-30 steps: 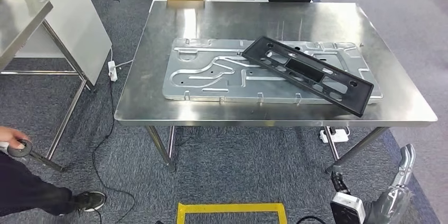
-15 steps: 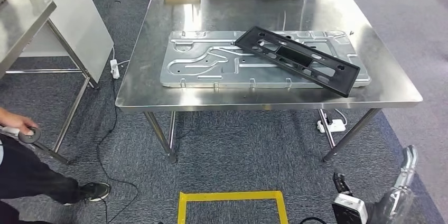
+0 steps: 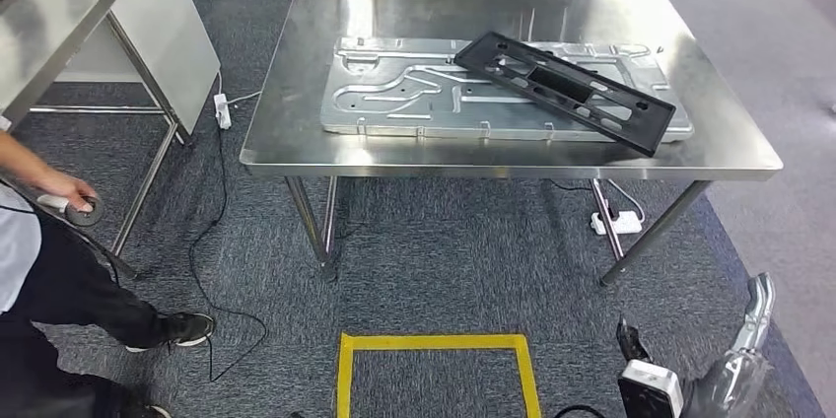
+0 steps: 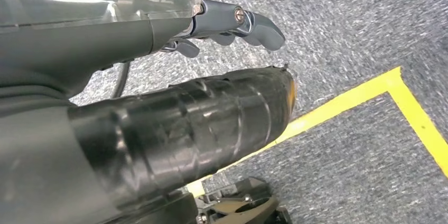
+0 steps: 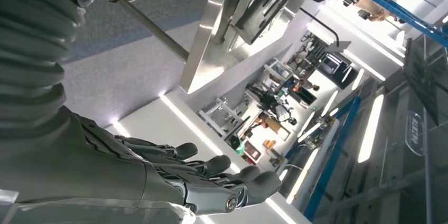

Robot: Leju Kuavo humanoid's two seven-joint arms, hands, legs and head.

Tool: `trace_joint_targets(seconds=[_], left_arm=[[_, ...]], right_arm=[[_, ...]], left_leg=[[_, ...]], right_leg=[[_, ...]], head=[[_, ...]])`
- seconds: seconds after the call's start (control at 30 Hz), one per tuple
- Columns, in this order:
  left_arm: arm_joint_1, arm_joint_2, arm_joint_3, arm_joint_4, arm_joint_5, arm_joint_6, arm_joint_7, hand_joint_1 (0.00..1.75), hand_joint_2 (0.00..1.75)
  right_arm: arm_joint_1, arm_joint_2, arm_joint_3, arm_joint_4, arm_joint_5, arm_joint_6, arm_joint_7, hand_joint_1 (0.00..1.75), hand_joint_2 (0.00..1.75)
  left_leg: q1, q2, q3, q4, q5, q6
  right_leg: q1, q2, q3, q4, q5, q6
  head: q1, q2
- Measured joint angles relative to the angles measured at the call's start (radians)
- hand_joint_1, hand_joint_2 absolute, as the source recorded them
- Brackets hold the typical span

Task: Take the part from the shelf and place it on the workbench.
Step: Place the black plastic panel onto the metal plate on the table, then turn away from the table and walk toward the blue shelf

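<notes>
Steel workbench point(image 3: 296, 122) on grey carpet carries 1 stamped metal panel point(image 3: 394, 103), lying flat. 1 black frame part point(image 3: 567, 90) rests diagonally across the panel's right portion.

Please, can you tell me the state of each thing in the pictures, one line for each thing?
black part: lying flat and slanted across the metal panel, held by no hand.
metal panel: lying flat on the workbench.
workbench: standing, bearing both pieces.
left hand: hanging over the carpet, holding nothing.
right hand: holding nothing, fingers apart.
person: standing at the left, hand on a round grey object.
</notes>
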Motion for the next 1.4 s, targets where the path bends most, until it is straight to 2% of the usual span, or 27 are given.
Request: trace_joint_targets(seconds=[0.07, 0.1, 0.13, 0.17, 0.2, 0.23, 0.3, 0.33, 0.4, 0.47, 0.57, 0.6, 0.63, 0.67, 0.73, 0.8, 0.83, 0.93, 1.0, 1.07, 1.1, 1.13, 1.17, 1.23, 1.3, 1.33, 1.4], left_arm=[[0.000, 0.000, 0.000, 0.000, 0.000, 0.000, 0.000, 0.00, 0.00], [0.000, 0.000, 0.000, 0.000, 0.000, -0.001, 0.000, 0.00, 0.00], [0.001, 0.000, 0.000, 0.000, 0.000, -0.001, 0.000, 0.00, 0.00], [0.001, 0.000, 0.000, 0.000, 0.000, -0.001, 0.000, 0.00, 0.00], [0.001, 0.000, 0.000, 0.000, 0.000, -0.001, 0.000, 0.00, 0.00], [0.000, 0.000, 0.000, 0.000, 0.000, -0.001, 0.000, 0.00, 0.00], [0.000, 0.000, 0.000, 0.000, 0.000, -0.001, 0.000, 0.00, 0.00], [0.000, 0.000, 0.000, 0.000, 0.000, -0.001, 0.000, 0.00, 0.00], [0.000, 0.000, 0.000, 0.000, 0.000, -0.001, 0.000, 0.00, 0.00], [0.001, 0.000, 0.000, 0.000, 0.001, -0.001, -0.001, 0.00, 0.00], [0.003, 0.000, 0.000, 0.000, 0.004, -0.002, -0.006, 0.00, 0.00], [0.003, 0.000, 0.000, 0.000, 0.004, -0.002, -0.008, 0.00, 0.00], [0.003, 0.000, 0.000, 0.000, 0.004, -0.002, -0.009, 0.00, 0.00], [0.003, 0.000, 0.000, 0.000, 0.005, -0.002, -0.010, 0.00, 0.00], [0.003, 0.000, 0.000, 0.000, 0.005, -0.002, -0.011, 0.00, 0.00], [0.004, 0.000, 0.001, 0.000, 0.005, -0.001, -0.012, 0.00, 0.00], [0.003, 0.000, 0.001, 0.000, 0.005, -0.001, -0.012, 0.00, 0.00], [0.004, 0.000, 0.001, 0.000, 0.006, -0.001, -0.013, 0.00, 0.00], [0.004, -0.002, 0.001, 0.000, 0.007, -0.001, -0.013, 0.00, 0.00], [0.006, -0.002, 0.001, 0.000, 0.008, -0.001, -0.013, 0.00, 0.00], [0.007, -0.002, 0.001, 0.000, 0.009, -0.001, -0.013, 0.00, 0.00], [0.008, -0.002, 0.001, 0.000, 0.010, -0.001, -0.013, 0.00, 0.00], [0.008, -0.002, 0.002, 0.000, 0.010, -0.001, -0.013, 0.00, 0.00], [0.008, -0.002, 0.002, 0.000, 0.011, -0.001, -0.013, 0.00, 0.00], [0.008, -0.002, 0.002, 0.000, 0.011, -0.001, -0.013, 0.00, 0.00], [0.007, -0.002, 0.002, 0.000, 0.011, -0.001, -0.013, 0.00, 0.00], [0.006, -0.002, 0.002, 0.000, 0.011, -0.001, -0.013, 0.00, 0.00]], right_arm=[[0.002, 0.000, -0.005, -0.001, -0.008, 0.002, 0.003, 0.00, 0.00], [0.003, 0.000, -0.008, -0.001, -0.013, 0.005, 0.005, 0.00, 0.00], [0.004, 0.000, -0.010, -0.001, -0.017, 0.008, 0.007, 0.00, 0.00], [0.005, 0.000, -0.013, -0.001, -0.021, 0.012, 0.008, 0.00, 0.00], [0.006, 0.000, -0.015, -0.001, -0.023, 0.015, 0.009, 0.00, 0.00], [0.005, 0.000, -0.017, -0.001, -0.024, 0.017, 0.009, 0.00, 0.00], [0.005, 0.000, -0.018, -0.002, -0.024, 0.017, 0.009, 0.00, 0.00], [0.005, 0.000, -0.019, -0.003, -0.024, 0.017, 0.009, 0.00, 0.00], [0.006, 0.000, -0.020, -0.004, -0.024, 0.018, 0.010, 0.00, 0.00], [0.006, 0.000, -0.020, -0.004, -0.026, 0.019, 0.010, 0.00, 0.00], [0.007, 0.001, -0.023, -0.004, -0.033, 0.021, 0.008, 0.00, 0.00], [0.008, 0.001, -0.025, -0.004, -0.035, 0.024, 0.006, 0.00, 0.00], [0.010, 0.001, -0.027, -0.004, -0.036, 0.028, 0.004, 0.00, 0.00], [0.012, 0.001, -0.030, -0.004, -0.036, 0.034, 0.002, 0.00, 0.00], [0.015, 0.001, -0.037, -0.004, -0.036, 0.044, 0.000, 0.00, 0.00], [0.015, 0.002, -0.041, -0.004, -0.035, 0.050, -0.002, 0.00, 0.00], [0.016, 0.002, -0.042, -0.004, -0.034, 0.052, -0.002, 0.00, 0.00], [0.019, 0.003, -0.045, -0.004, -0.033, 0.052, -0.004, 0.00, 0.00], [0.021, 0.004, -0.049, -0.004, -0.033, 0.052, -0.004, 0.00, 0.00], [0.023, 0.004, -0.055, -0.003, -0.034, 0.051, -0.003, 0.00, 0.00], [0.024, 0.004, -0.058, -0.002, -0.035, 0.051, -0.003, 0.00, 0.00], [0.026, 0.005, -0.061, -0.002, -0.036, 0.051, -0.002, 0.00, 0.00], [0.028, 0.005, -0.066, -0.001, -0.038, 0.051, -0.002, 0.00, 0.00], [0.030, 0.005, -0.075, -0.001, -0.041, 0.051, -0.001, 0.00, 0.00], [0.030, 0.008, -0.086, 0.000, -0.047, 0.055, 0.000, 0.00, 0.00], [0.030, 0.009, -0.093, 0.001, -0.050, 0.059, 0.000, 0.00, 0.00], [0.033, 0.014, -0.113, 0.005, -0.057, 0.072, 0.004, 0.00, 0.00]], left_leg=[[-0.003, 0.001, -0.026, 0.003, 0.018, 0.005], [-0.005, 0.002, -0.039, 0.006, 0.027, 0.005], [-0.006, 0.002, -0.052, 0.009, 0.035, 0.004], [-0.006, 0.003, -0.064, 0.014, 0.041, 0.002], [-0.007, 0.002, -0.076, 0.019, 0.047, 0.000], [-0.008, 0.002, -0.086, 0.024, 0.052, -0.003], [-0.009, 0.001, -0.099, 0.032, 0.062, -0.013], [-0.009, 0.001, -0.103, 0.033, 0.068, -0.019], [-0.007, 0.001, -0.108, 0.035, 0.075, -0.032], [-0.005, -0.002, -0.123, 0.069, 0.035, -0.043], [0.000, -0.003, -0.176, 0.234, -0.088, -0.054], [0.001, -0.003, -0.187, 0.284, -0.102, -0.056], [0.002, -0.003, -0.184, 0.306, -0.094, -0.057], [0.002, -0.004, -0.163, 0.292, -0.068, -0.056], [0.002, -0.017, -0.075, 0.169, -0.018, -0.049], [0.000, -0.038, 0.002, 0.045, -0.016, -0.041], [-0.001, -0.044, 0.017, 0.016, -0.025, -0.037], [0.001, -0.027, 0.014, -0.003, -0.019, -0.022], [0.005, -0.010, 0.009, -0.011, -0.006, -0.007], [0.003, 0.008, -0.001, -0.011, 0.000, -0.001], [0.002, 0.017, -0.005, -0.009, 0.002, -0.001], [0.001, 0.026, -0.009, -0.006, 0.003, -0.002], [0.001, 0.035, -0.012, -0.003, 0.003, -0.004], [0.002, 0.051, -0.011, 0.004, -0.001, -0.009], [-0.003, 0.064, -0.011, 0.012, -0.005, -0.020], [-0.006, 0.070, -0.012, 0.014, -0.007, -0.025], [-0.008, 0.084, -0.012, 0.014, -0.007, -0.035]], right_leg=[[-0.002, 0.000, -0.031, 0.122, -0.084, 0.006], [-0.003, 0.000, -0.036, 0.166, -0.096, 0.008], [-0.004, 0.000, -0.027, 0.181, -0.086, 0.009], [-0.004, 0.000, 0.001, 0.159, -0.060, 0.009], [-0.004, 0.000, 0.046, 0.104, -0.030, 0.007], [-0.003, 0.000, 0.096, 0.032, -0.016, 0.003], [0.003, 0.002, 0.165, -0.083, -0.018, -0.005], [0.007, 0.003, 0.175, -0.108, -0.027, -0.010], [0.008, 0.002, 0.170, -0.120, -0.020, -0.022], [0.005, -0.002, 0.158, -0.125, -0.004, -0.039], [0.007, -0.004, 0.126, -0.126, 0.019, -0.053], [0.008, -0.004, 0.115, -0.124, 0.026, -0.053], [0.009, -0.003, 0.104, -0.123, 0.034, -0.052], [0.009, -0.001, 0.093, -0.120, 0.040, -0.050], [0.008, 0.006, 0.076, -0.111, 0.051, -0.043], [0.008, 0.013, 0.064, -0.102, 0.059, -0.034], [0.008, 0.016, 0.059, -0.100, 0.064, -0.028], [0.008, 0.026, 0.050, -0.092, 0.069, -0.011], [0.006, 0.023, 0.022, -0.030, 0.023, -0.002], [0.001, 0.018, -0.029, 0.094, -0.051, 0.007], [-0.002, 0.016, -0.048, 0.147, -0.073, 0.011], [-0.005, 0.014, -0.054, 0.173, -0.078, 0.015], [-0.008, 0.010, -0.039, 0.158, -0.064, 0.018], [-0.011, -0.017, 0.036, 0.035, -0.008, 0.019], [-0.005, -0.053, 0.092, -0.072, 0.022, 0.010], [-0.001, -0.061, 0.098, -0.092, 0.023, 0.004], [0.002, -0.046, 0.092, -0.095, 0.026, -0.010]], head=[[0.000, 0.000], [0.000, 0.000], [0.000, 0.000], [0.000, 0.000], [0.000, 0.000], [0.000, 0.000], [0.000, 0.000], [-0.001, 0.000], [0.000, 0.000], [-0.001, 0.000], [-0.003, 0.000], [-0.003, 0.000], [-0.003, 0.000], [-0.003, 0.000], [-0.003, 0.000], [-0.002, 0.000], [-0.002, 0.000], [-0.002, 0.000], [0.000, 0.000], [0.002, 0.000], [0.002, 0.000], [0.002, 0.000], [0.002, 0.000], [0.002, 0.000], [0.001, 0.000], [0.001, 0.000], [0.000, 0.000]])
